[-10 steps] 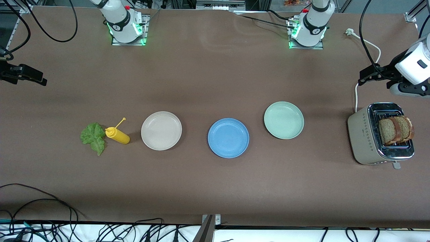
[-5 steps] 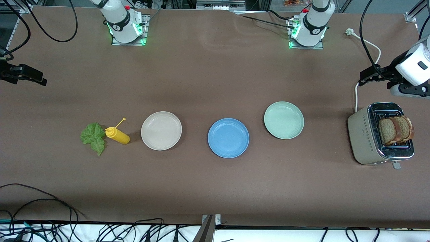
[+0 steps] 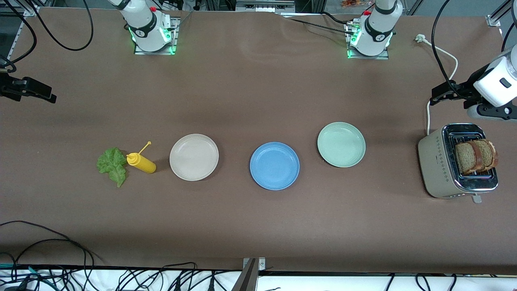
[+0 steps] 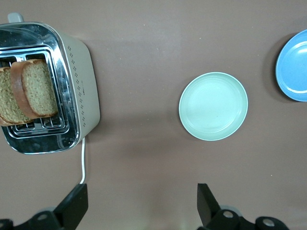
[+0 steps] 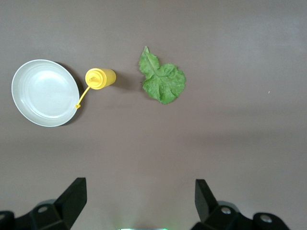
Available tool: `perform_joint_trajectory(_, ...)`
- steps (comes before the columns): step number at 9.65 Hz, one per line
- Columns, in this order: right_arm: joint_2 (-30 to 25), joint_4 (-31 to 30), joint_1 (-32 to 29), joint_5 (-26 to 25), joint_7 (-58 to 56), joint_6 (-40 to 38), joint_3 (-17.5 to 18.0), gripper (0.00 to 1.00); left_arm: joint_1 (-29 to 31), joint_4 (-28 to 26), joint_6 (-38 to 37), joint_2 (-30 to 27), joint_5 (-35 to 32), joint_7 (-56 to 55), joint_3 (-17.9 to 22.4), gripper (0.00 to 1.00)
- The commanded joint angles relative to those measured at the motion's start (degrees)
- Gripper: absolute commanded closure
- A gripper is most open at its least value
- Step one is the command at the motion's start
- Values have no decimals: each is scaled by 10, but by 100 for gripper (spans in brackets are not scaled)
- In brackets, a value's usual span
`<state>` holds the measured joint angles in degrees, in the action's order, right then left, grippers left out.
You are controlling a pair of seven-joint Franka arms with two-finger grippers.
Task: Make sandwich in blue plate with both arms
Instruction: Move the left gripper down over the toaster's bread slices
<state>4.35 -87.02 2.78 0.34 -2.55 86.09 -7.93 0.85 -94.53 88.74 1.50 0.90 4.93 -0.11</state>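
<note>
Two white robot arms hang above the brown worktop's ends, the left gripper [image 4: 139, 206] and right gripper [image 5: 139, 203] both spread wide, holding nothing. Near the left arm's edge stands a beige metal toaster [image 3: 438, 165] holding two brown bread slices [image 3: 476, 155]. Mid-worktop lies the bare round blue plate [image 3: 274, 165]. Toward the right arm's end rests a ruffled green lettuce leaf [image 3: 111, 165].
</note>
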Motion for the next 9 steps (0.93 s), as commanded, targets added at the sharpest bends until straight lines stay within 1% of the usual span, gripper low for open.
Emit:
perform_joint_trajectory(1, 0, 10, 1, -9, -6, -11, -1, 0, 0, 55, 0, 45, 8, -2, 30, 0)
perform_joint_trajectory(4, 0, 10, 1, -9, -6, -11, -1, 0, 0, 91, 0, 89, 8, 3, 61, 0)
perform_joint_trajectory(5, 0, 10, 1, -9, -6, -11, -1, 0, 0, 95, 1, 103, 8, 4, 75, 0)
perform_joint_trajectory(7, 0, 10, 1, -10, -7, -11, -1, 0, 3, 92, 45, 112, 5, 14, 92, 0)
perform_joint_trajectory(9, 0, 10, 1, -9, -6, -11, -1, 0, 12, 89, 64, 133, 6, 27, 100, 0)
